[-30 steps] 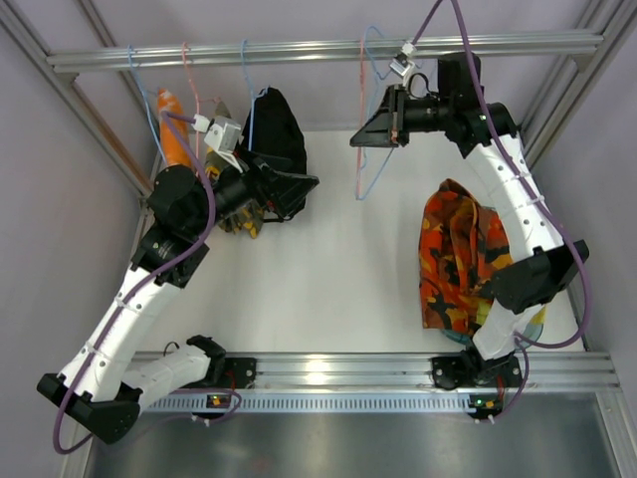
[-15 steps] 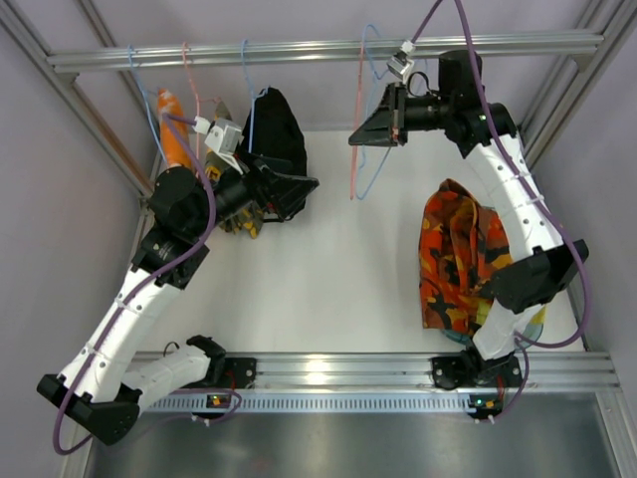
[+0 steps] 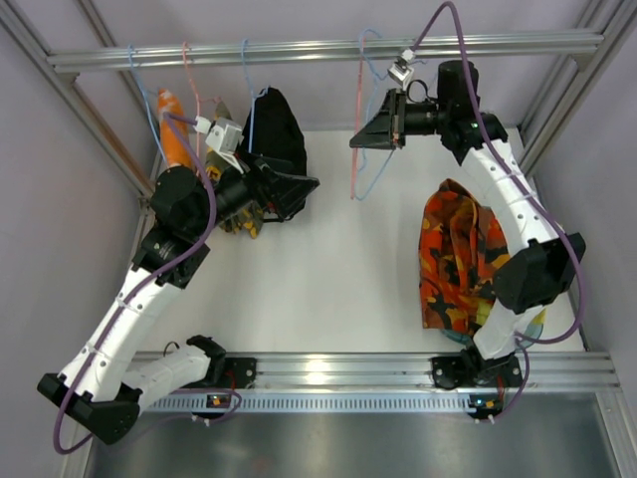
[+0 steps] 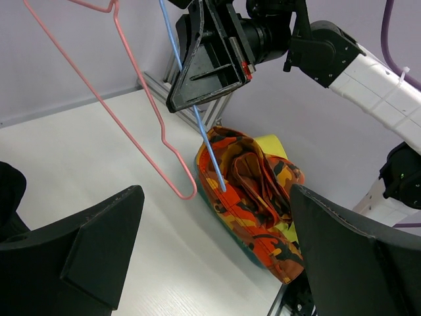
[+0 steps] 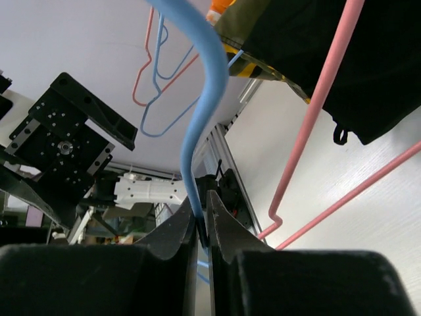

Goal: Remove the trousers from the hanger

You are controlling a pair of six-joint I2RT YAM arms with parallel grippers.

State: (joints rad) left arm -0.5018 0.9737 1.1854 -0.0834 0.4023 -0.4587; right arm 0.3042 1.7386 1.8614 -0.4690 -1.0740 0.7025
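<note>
The orange camouflage trousers (image 3: 456,254) lie in a heap on the white table at the right, off any hanger; they also show in the left wrist view (image 4: 253,191). My right gripper (image 3: 360,137) is shut on the wire of a bare blue hanger (image 3: 370,171) that hangs below the top rail; the right wrist view shows the blue wire (image 5: 204,99) pinched between the fingers (image 5: 220,230). A bare pink hanger (image 3: 355,149) hangs beside it. My left gripper (image 3: 299,194) is open and empty at the left, next to a hanging black garment (image 3: 274,129).
The metal rail (image 3: 299,50) crosses the top, with several more wire hangers (image 3: 187,70) at its left end. An orange garment (image 3: 174,139) and a yellowish camouflage garment (image 3: 242,221) hang there too. Frame posts run along both sides.
My right gripper has shifted slightly with the blue hanger in it, and the blue and pink hangers have swung a little to the left. The left arm has not moved.
</note>
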